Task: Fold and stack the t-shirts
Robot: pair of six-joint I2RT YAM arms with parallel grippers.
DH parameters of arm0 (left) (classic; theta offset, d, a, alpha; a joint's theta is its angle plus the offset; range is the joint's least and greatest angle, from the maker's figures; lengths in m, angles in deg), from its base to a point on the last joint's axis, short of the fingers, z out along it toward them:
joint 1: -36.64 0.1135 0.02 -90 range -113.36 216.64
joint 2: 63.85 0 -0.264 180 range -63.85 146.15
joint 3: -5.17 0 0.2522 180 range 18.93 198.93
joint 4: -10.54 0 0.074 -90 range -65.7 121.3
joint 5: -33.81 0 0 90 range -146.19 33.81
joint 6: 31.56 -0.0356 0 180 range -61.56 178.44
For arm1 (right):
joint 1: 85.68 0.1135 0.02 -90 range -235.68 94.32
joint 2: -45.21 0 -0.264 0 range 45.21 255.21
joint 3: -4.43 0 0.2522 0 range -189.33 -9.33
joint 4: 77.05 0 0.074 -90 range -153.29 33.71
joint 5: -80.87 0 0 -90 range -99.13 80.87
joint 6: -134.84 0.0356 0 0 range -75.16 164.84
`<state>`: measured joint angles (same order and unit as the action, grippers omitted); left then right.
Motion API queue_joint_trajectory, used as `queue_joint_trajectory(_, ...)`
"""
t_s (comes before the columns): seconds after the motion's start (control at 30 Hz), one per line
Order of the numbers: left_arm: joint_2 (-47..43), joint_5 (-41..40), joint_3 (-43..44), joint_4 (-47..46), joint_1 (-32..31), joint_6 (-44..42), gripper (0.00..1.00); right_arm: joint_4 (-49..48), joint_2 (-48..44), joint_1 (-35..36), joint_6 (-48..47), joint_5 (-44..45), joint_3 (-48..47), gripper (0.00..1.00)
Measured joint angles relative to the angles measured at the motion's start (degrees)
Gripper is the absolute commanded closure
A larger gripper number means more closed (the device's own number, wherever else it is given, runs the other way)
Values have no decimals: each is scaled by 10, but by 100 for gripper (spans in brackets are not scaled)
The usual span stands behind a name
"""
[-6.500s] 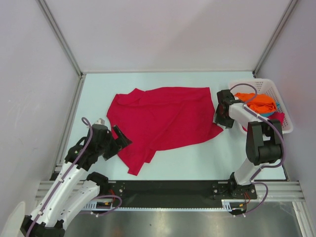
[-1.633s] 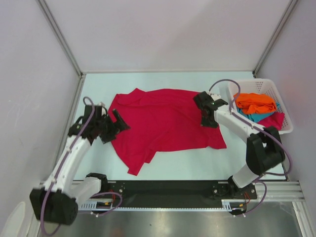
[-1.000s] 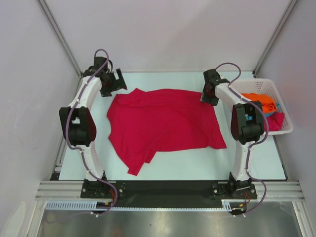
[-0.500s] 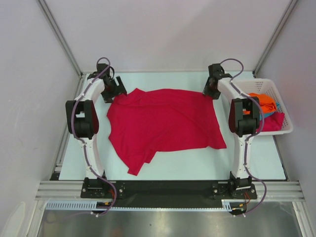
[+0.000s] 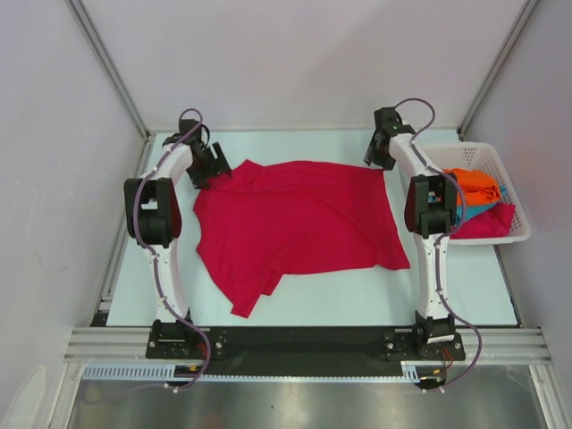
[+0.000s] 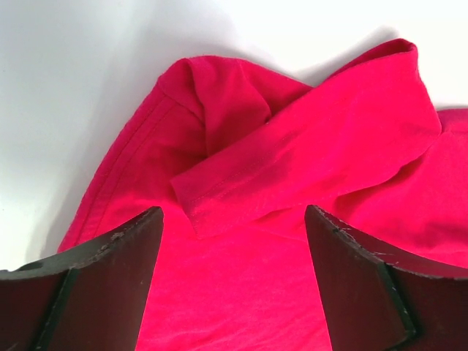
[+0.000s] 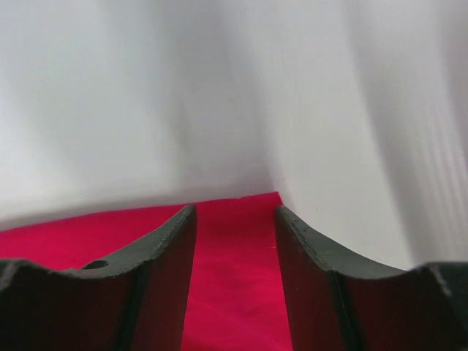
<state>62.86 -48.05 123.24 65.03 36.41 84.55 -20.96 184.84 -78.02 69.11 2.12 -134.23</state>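
Observation:
A crimson red t-shirt (image 5: 295, 223) lies spread and wrinkled on the pale table. My left gripper (image 5: 217, 168) hovers at its far left corner, open. In the left wrist view the gripper (image 6: 234, 212) straddles red cloth just below a folded-over sleeve (image 6: 307, 146). My right gripper (image 5: 375, 161) is at the shirt's far right corner, open. In the right wrist view the gripper (image 7: 235, 210) has that corner (image 7: 248, 219) lying flat between its fingers. An orange t-shirt (image 5: 474, 183) and a teal one (image 5: 474, 212) lie bunched in the basket.
The white slatted basket (image 5: 474, 146) stands at the right edge, with more red cloth (image 5: 492, 222) hanging at its near side. White walls and metal posts close the table's back and sides. Both arms stretch far out along the shirt's sides.
Both arms have reached on toward the back of the table. The left gripper settled onto the shirt's far left corner and narrowed a little. The right gripper shifted onto the far right corner.

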Motion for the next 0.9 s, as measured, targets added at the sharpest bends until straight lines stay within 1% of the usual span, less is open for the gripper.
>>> queue_joint_trajectory(0.1, 2, 1, 0, -4, 0, 3, 20, 7, 6, -7, -4, 4, -3, 48)
queue_joint_trajectory(0.17, 3, 2, 0, -7, 0, 4, 25, 8, 8, -12, -5, 5, -3, 51)
queue_joint_trajectory(0.2, 3, 2, 0, -8, 0, 4, 28, 8, 9, -15, -6, 7, -3, 54)
queue_joint_trajectory(0.23, 4, 3, 0, -9, 0, 4, 34, 8, 9, -17, -6, 7, -3, 60)
queue_joint_trajectory(0.27, 6, 5, 0, -10, 0, 5, 36, 8, 10, -19, -7, 8, -3, 66)
queue_joint_trajectory(0.3, 7, 7, 0, -10, 0, 7, 43, 8, 10, -21, -8, 7, -3, 80)
queue_joint_trajectory(0.37, 11, 10, 0, -12, 0, 9, 52, 4, 11, -24, -13, 7, 1, 90)
queue_joint_trajectory(0.4, 13, 12, 0, -12, 0, 9, 62, 3, 11, -24, -12, 4, 4, 92)
queue_joint_trajectory(0.47, 16, 13, 0, -13, 0, 11, 71, 1, 11, -25, -15, 0, 9, 94)
queue_joint_trajectory(0.5, 18, 13, 0, -14, 0, 11, 81, 0, 11, -25, -16, -2, 11, 100)
queue_joint_trajectory(0.57, 21, 14, 1, -15, 0, 11, 91, -2, 11, -25, -19, -5, 15, 100)
queue_joint_trajectory(0.6, 22, 14, 1, -16, 0, 10, 100, -2, 11, -25, -20, -8, 16, 100)
queue_joint_trajectory(0.9, 23, 8, 1, -16, 0, 8, 100, -44, -3, -23, -26, -23, 57, 100)
